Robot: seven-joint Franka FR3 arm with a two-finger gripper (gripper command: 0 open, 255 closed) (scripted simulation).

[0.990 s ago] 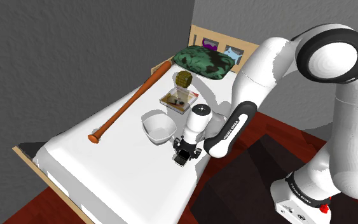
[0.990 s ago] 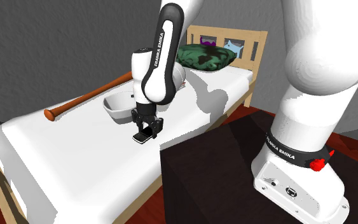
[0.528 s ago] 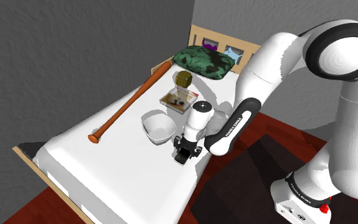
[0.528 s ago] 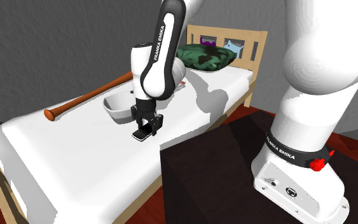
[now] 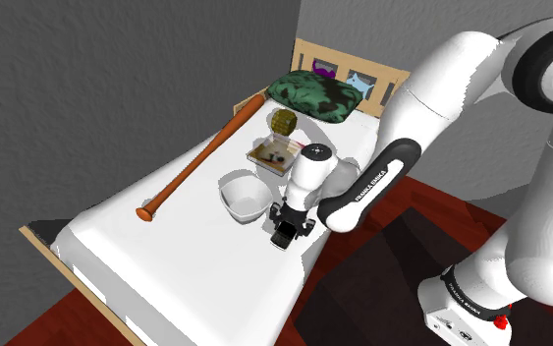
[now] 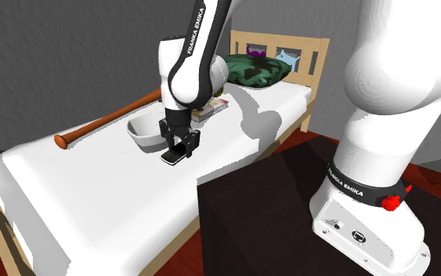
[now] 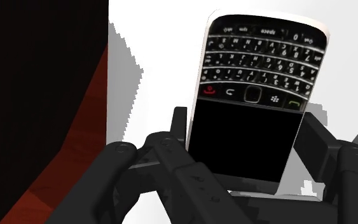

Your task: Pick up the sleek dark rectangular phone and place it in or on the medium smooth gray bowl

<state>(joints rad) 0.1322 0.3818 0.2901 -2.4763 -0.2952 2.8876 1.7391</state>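
The phone is a dark slab with a keypad and a black screen, and my gripper is shut on its screen end, one finger on each long side. In the shoulder view the gripper holds the phone just above the white bed, close beside the grey bowl. From the second exterior view, the gripper and phone hang a little off the sheet, next to the bowl.
A long brown baseball bat lies along the bed beyond the bowl. A book with a green round object lies behind the bowl, then a dark green pillow. A dark stand sits beside the bed.
The arm has lifted the phone slightly off the sheet, almost straight up. The fingers have stayed shut on it throughout.
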